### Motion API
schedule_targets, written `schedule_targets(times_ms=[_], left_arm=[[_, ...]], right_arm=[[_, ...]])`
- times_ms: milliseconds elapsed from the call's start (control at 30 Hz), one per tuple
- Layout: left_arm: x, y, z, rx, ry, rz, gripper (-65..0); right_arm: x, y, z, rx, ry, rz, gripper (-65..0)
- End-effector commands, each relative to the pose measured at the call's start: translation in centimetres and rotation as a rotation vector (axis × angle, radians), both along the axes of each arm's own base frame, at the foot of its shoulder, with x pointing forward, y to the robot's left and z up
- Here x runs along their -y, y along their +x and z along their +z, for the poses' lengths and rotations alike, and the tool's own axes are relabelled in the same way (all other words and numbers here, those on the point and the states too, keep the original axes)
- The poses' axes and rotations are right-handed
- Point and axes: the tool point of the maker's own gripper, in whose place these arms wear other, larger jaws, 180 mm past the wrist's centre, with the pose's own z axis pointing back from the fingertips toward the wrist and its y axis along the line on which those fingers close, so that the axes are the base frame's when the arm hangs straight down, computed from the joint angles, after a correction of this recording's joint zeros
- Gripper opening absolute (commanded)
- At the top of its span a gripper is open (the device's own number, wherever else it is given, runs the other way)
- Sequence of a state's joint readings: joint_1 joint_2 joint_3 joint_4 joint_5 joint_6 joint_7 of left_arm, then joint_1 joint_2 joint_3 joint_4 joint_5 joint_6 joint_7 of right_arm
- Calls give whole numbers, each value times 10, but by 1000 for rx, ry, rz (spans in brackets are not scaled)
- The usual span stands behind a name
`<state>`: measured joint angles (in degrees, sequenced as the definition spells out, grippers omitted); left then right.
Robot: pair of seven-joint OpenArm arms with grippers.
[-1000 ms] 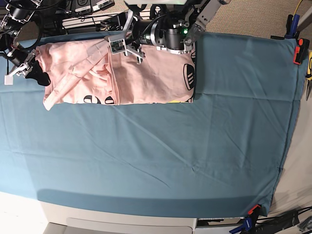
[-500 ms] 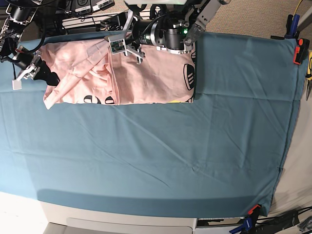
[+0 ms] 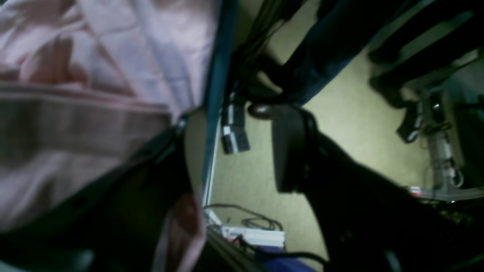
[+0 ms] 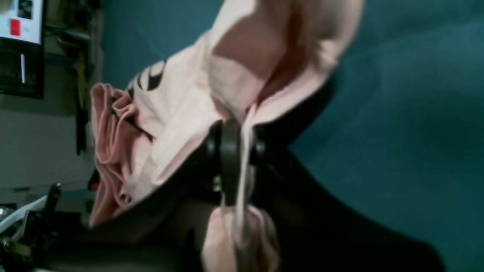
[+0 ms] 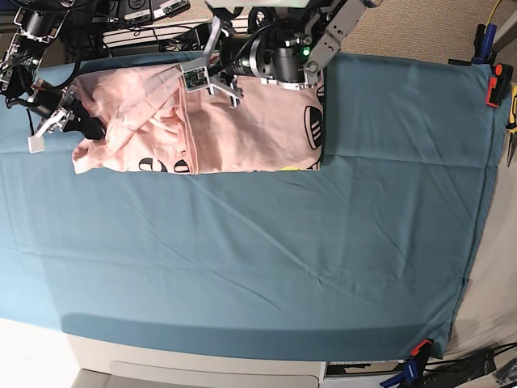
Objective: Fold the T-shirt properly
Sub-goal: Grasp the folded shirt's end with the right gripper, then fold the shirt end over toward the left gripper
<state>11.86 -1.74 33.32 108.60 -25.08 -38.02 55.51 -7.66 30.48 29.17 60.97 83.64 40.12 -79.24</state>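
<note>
The pale pink T-shirt (image 5: pixel 250 129) lies partly folded at the far left of the teal table cloth (image 5: pixel 283 259), with black lettering along its near edge. My right gripper (image 5: pixel 87 128) is at the shirt's left edge. The right wrist view shows this right gripper (image 4: pixel 236 151) shut on a bunched fold of the T-shirt (image 4: pixel 181 105). My left gripper (image 5: pixel 212 83) hovers over the shirt's far edge. In the left wrist view the left gripper (image 3: pixel 223 121) is open, with the T-shirt (image 3: pixel 75 132) draped against one finger and floor showing between the jaws.
Orange clamps (image 5: pixel 494 85) (image 5: pixel 418 349) pin the cloth at the right and near corners. Tools hang past the right edge (image 5: pixel 511 121). Cables and equipment crowd the back edge (image 5: pixel 145 12). Bare teal cloth stretches across the middle and right.
My right gripper has moved right onto the shirt's left edge and shut on the fabric. The left arm has hardly moved.
</note>
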Motion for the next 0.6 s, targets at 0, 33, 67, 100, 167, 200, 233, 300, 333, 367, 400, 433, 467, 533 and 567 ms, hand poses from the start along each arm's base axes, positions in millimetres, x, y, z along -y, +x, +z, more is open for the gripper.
schedule_targets(times_ms=[0, 33, 67, 100, 167, 200, 233, 300, 333, 367, 400, 433, 467, 533, 567], left_arm=[[8, 2, 19, 13, -73, 3, -408], [8, 3, 22, 21, -79, 3, -431], [7, 3, 25, 30, -83, 4, -438], [7, 4, 28, 39, -86, 5, -438], [7, 5, 32, 50, -93, 6, -438], [6, 5, 33, 52, -95, 7, -438], [6, 5, 34, 52, -95, 10, -438], [3, 8, 34, 53, -94, 25, -438], [1, 10, 34, 53, -94, 37, -438], [-2, 13, 34, 53, -93, 52, -438], [-5, 17, 34, 53, -92, 69, -438], [-9, 21, 34, 52, -90, 89, -438], [-13, 25, 33, 49, -90, 109, -438], [-21, 32, 33, 35, -94, 148, -438], [-25, 35, 32, 24, -98, 169, -438]], right_arm=[[-2, 5, 11, 29, -7, 24, -643], [-4, 8, 16, 48, -21, 39, -650], [-7, 10, 22, 66, -36, 57, -650], [-10, 12, 29, 89, -55, 78, -650], [-19, 15, 44, 136, -99, 130, -650], [-24, 15, 51, 160, -124, 160, -650], [-30, 14, 59, 184, -149, 192, -650], [-47, 10, 77, 238, -204, 267, -650], [-56, 7, 86, 268, -232, 307, -650], [-65, 3, 92, 285, -280, 351, -650], [-73, -2, 96, 298, -337, 394, -650], [-82, -8, 97, 306, -393, 432, -650], [-91, -12, 100, 328, -441, 453, -650], [-111, -15, 112, 409, -499, 441, -650], [-121, -15, 119, 454, -510, 425, -650]])
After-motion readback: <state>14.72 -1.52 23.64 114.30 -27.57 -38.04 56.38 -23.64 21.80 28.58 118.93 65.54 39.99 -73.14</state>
